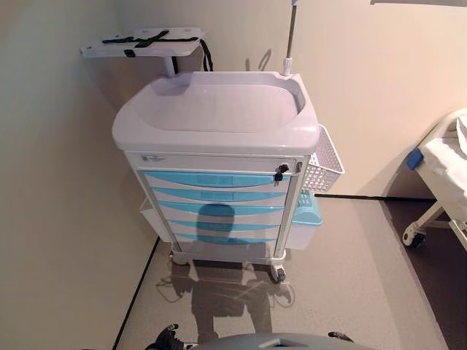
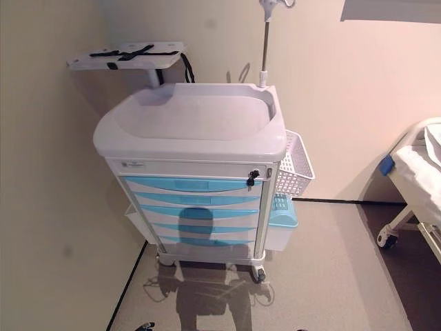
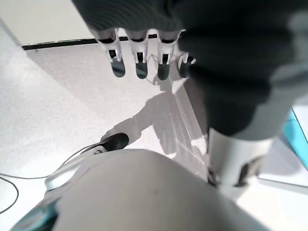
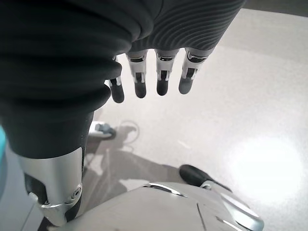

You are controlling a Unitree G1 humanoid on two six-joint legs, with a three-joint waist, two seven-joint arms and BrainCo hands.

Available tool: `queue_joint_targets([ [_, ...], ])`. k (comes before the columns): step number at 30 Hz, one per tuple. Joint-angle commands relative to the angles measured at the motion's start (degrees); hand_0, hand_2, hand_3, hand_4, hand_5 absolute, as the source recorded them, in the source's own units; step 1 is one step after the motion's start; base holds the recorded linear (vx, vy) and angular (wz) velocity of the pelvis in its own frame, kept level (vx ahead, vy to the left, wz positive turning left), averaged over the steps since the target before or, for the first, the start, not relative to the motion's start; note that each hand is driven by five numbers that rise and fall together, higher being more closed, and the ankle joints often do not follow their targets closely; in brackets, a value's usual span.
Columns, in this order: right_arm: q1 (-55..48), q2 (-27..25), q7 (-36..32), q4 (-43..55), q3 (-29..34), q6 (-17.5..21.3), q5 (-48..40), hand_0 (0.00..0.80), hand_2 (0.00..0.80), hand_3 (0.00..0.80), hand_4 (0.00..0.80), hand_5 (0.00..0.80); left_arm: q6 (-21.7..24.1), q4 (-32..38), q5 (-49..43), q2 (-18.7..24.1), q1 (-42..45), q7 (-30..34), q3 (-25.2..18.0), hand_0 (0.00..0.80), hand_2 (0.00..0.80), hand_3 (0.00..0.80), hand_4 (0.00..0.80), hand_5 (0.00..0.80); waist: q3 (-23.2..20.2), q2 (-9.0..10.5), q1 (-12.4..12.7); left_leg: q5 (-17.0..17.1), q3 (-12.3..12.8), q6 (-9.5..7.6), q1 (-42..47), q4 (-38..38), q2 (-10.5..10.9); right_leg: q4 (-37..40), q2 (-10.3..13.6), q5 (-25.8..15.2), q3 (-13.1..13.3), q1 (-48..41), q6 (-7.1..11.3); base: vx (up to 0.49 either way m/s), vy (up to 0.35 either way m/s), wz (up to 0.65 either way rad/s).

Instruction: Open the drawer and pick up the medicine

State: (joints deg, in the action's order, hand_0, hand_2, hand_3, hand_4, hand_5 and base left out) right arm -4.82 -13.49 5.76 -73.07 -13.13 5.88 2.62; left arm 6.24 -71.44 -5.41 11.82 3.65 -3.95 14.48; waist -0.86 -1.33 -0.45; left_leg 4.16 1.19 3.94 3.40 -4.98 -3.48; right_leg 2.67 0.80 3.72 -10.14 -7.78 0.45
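A white medical cart [image 1: 219, 131] stands against the wall ahead, with several light-blue drawers in its front. The top drawer [image 1: 215, 179] and those below it are all shut. A key sits in the lock [image 1: 279, 172] at the top drawer's right end. No medicine shows in any view. My left hand [image 3: 149, 53] shows in the left wrist view, hanging over the floor with its fingers [image 3: 141, 67] straight and empty. My right hand [image 4: 149, 62] shows in the right wrist view, also low over the floor, fingers [image 4: 162, 82] straight and empty. Both are far from the cart.
A white wire basket [image 1: 325, 160] and a blue bin [image 1: 308, 210] hang on the cart's right side. A pole [image 1: 290, 36] rises at its back right, a side shelf [image 1: 142, 42] at its back left. A wheeled bed [image 1: 445, 175] stands at the right. A wall runs along the left.
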Motion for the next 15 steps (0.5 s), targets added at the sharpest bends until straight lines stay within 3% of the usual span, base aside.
queue_joint_targets([
  [1,2.8,0.4,0.6,-1.0,0.7,0.2,-0.4,0.0,0.0,0.0,0.0,0.0,0.5,-3.4,-0.2,-1.3,-2.9,0.0,-0.1,0.0,0.0,0.0,0.0,0.0,0.7,2.63,1.8,-3.1,0.1,-3.31,-0.3,0.0,4.8,0.0,3.3,-6.1,-1.2,4.3,5.33,-0.006,-0.003,0.05],
  [8,3.6,0.0,0.8,-0.8,0.3,-0.1,-0.1,0.0,0.0,0.0,0.0,0.0,0.3,-2.5,-0.8,-0.8,-3.3,0.5,0.8,0.0,0.0,0.0,0.0,0.0,0.8,2.7,1.7,-2.9,0.0,-3.29,-0.4,0.0,4.8,-0.3,3.4,-6.1,-0.9,4.5,5.29,-0.011,-0.011,0.01],
  [15,3.9,0.0,0.8,-1.3,-0.8,0.0,1.0,0.0,0.0,0.0,0.0,0.0,0.9,-2.2,0.9,-0.5,-2.2,0.9,0.0,0.0,0.0,0.0,0.0,0.0,0.2,2.83,0.3,-3.2,1.7,-3.4,0.9,0.0,4.8,-0.3,3.5,-6.0,0.4,3.8,4.85,-0.001,-0.006,-0.01],
])
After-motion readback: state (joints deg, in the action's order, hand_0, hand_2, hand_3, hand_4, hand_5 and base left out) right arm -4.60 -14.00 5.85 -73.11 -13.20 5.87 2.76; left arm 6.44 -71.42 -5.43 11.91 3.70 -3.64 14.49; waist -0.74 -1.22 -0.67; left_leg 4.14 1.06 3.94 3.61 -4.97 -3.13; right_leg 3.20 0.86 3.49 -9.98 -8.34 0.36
